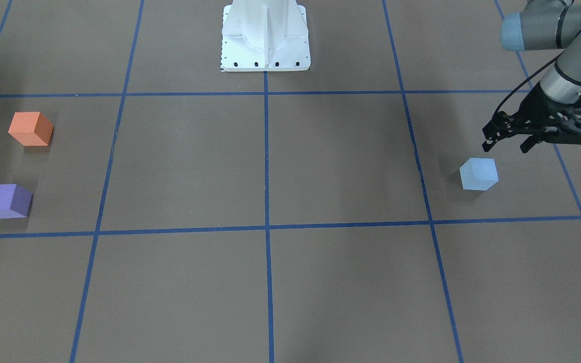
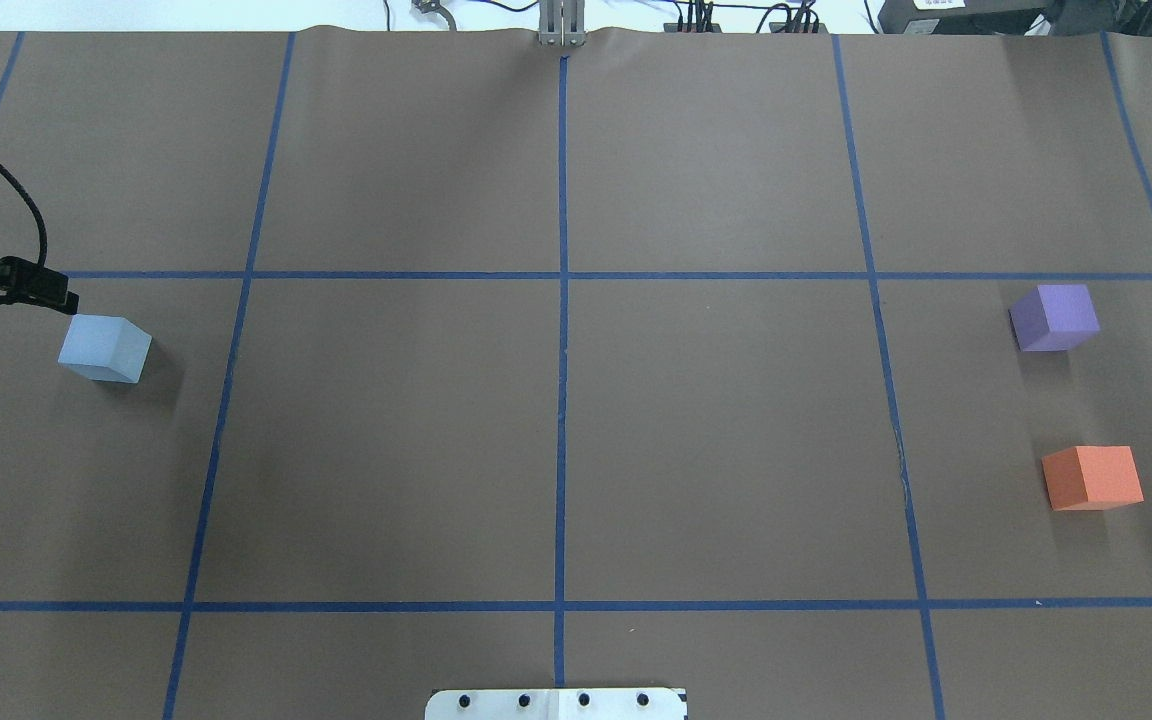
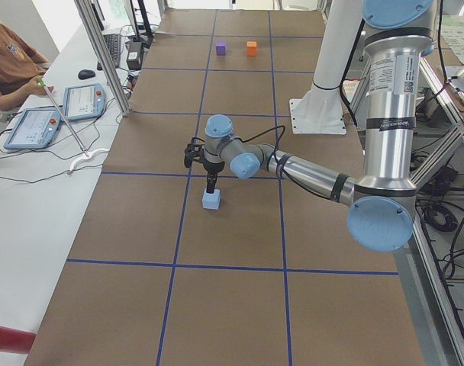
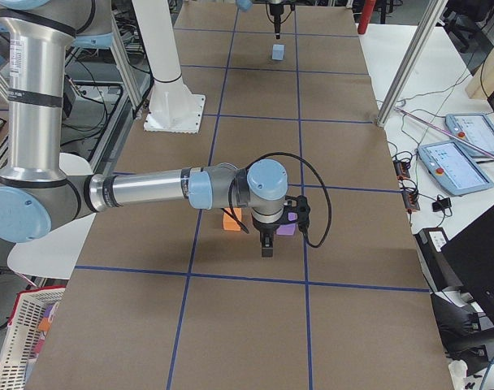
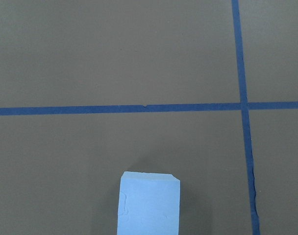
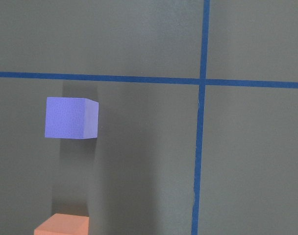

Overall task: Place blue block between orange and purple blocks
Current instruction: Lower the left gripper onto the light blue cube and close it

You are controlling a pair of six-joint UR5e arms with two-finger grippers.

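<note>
The blue block [image 1: 478, 174] sits on the table [image 1: 346, 166] on the robot's left side. It is well apart from the orange block [image 1: 31, 129] and purple block [image 1: 6, 200], which stand near each other on the right side with a gap between them. The left gripper [image 1: 506, 146] hangs just above the blue block, fingers spread, empty, not touching it. The right gripper [image 4: 266, 248] hovers by the orange and purple blocks; whether its fingers are spread or closed cannot be told.
</note>
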